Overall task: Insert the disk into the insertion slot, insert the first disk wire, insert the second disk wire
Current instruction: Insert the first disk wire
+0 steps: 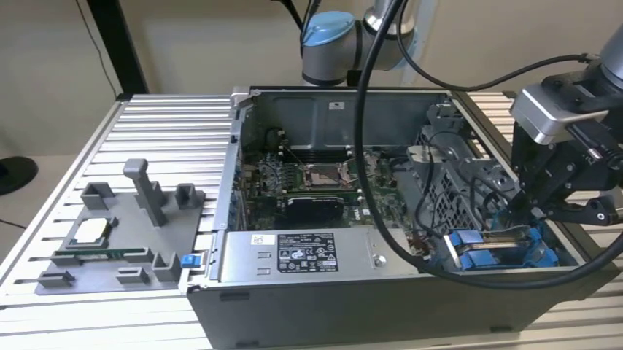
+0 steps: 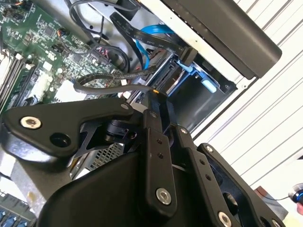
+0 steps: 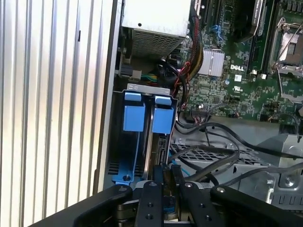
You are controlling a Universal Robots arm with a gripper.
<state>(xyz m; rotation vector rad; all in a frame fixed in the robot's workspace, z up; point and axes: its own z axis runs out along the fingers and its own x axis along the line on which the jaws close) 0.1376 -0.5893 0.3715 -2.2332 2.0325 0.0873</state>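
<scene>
An open computer case (image 1: 389, 306) lies on a ribbed metal table (image 1: 156, 138). In the case's near corner, on the exterior view's right, the disk (image 3: 163, 122) stands on edge inside the insertion slot (image 3: 147, 88), its blue carrier visible. Just above the disk, the gripper (image 1: 533, 213) (image 3: 166, 169) (image 2: 158, 97) has its claw closed tightly on the end of a black wire (image 2: 109, 78).

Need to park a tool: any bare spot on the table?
Bare ribbed table behind the grey fixture, up to the case's left wall, plus the strip in front of the fixture. It is crowded at the bay corner, with cables and the hand.
</scene>
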